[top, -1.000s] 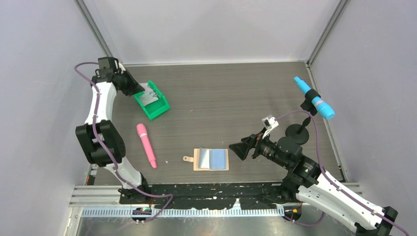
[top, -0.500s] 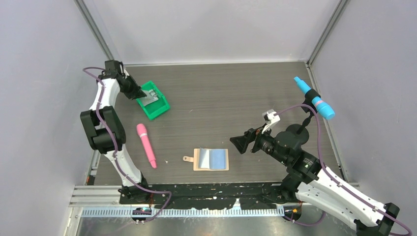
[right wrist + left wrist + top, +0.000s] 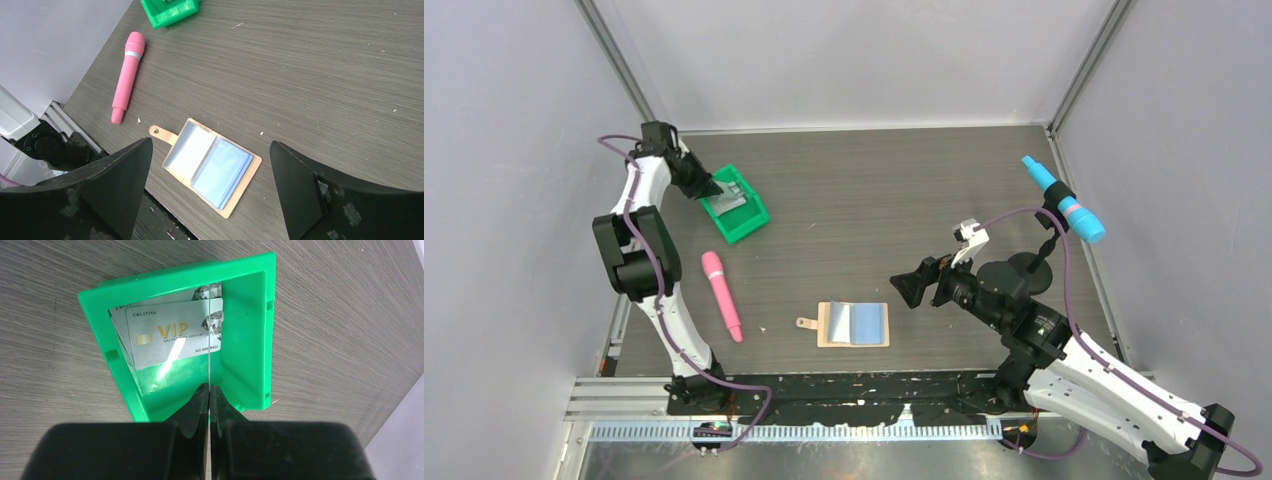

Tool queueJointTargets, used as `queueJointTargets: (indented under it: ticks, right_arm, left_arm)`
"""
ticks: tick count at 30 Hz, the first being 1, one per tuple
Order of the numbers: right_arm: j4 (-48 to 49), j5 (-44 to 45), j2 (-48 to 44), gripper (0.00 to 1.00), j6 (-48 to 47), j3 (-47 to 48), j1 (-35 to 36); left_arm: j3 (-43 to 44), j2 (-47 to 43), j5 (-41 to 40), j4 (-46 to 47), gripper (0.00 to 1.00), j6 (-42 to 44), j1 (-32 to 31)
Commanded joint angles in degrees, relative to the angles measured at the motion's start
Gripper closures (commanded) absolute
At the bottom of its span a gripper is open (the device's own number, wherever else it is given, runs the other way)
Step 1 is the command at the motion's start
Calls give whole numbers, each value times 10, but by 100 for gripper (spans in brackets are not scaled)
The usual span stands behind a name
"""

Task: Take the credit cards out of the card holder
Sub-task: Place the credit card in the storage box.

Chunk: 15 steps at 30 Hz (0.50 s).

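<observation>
- The left gripper (image 3: 208,389) is pinched narrow on an edge-on card (image 3: 208,340); the left wrist view shows only a thin pale edge running up from the fingertips over the green bin (image 3: 250,340); the card's faces are hidden.
- Credit cards (image 3: 170,335) lie inside the bin, silver-grey; the top one reads VIP in gold; a second shows only along the left and top of it, the rest covered; whether more lie beneath cannot be told.
- A streak of glare washes out the top card's lower edge and part of the bin floor.
- From above, the left wrist covers the bin's far-left corner; the cards there are no more than a grey patch.
- The card holder (image 3: 212,162) lies open and flat on the table (image 3: 325,75) near the front edge, well apart from the bin; its strap tab (image 3: 157,131) points left; the left panel looks bleached pale, the right one blue with layered edges; whether any cards sit in it is unclear.
- The right gripper (image 3: 210,143) is spread wide and empty, hanging in the air to the right of the holder and aimed at it; its fingers are cut off at the frame's bottom.
- A pink wand (image 3: 127,75) lies on the table, left of the holder; the bin is cropped at the top of the right wrist view.
</observation>
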Motion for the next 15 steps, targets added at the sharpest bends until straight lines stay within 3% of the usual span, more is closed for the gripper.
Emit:
queueJointTargets:
  ticks: [1, 9, 15]
  right_arm:
    - [15, 16, 8, 5, -11, 29, -2]
    - [15, 16, 11, 5, -10, 28, -3]
    - [15, 16, 15, 5, -6, 28, -4]
  left_arm:
    - [32, 15, 7, 18, 96, 2, 4]
    - [58, 35, -7, -3, 80, 6, 3]
    - [58, 34, -19, -9, 76, 12, 3]
